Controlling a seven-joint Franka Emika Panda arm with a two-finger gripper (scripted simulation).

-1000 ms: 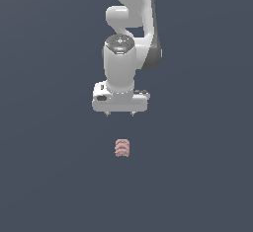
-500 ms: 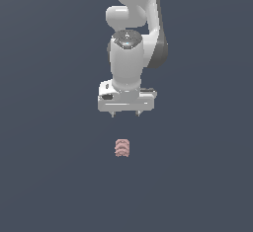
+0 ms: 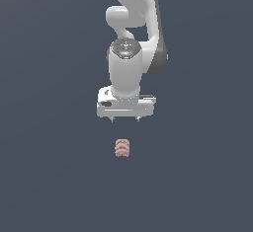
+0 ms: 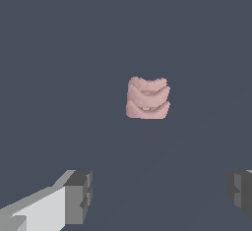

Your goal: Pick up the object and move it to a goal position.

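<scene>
Gripper (image 3: 125, 119) lower than a second ago, nearer the object (image 3: 122, 147) — not touching. Fingers (image 4: 78, 196) spread wide, nothing between them. Object: small pale pink lump of stacked ridges, matte, lying on the plain dark grey surface (image 3: 44, 176); no edges in view.

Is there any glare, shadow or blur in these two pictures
Exterior view: one bright highlight on the arm's rounded joint, no cast shadow under the pink ribbed object, edges crisp. Wrist view: the object shows soft shading between its ridges, the gripper fingers are sharp, no blur or glare.
</scene>
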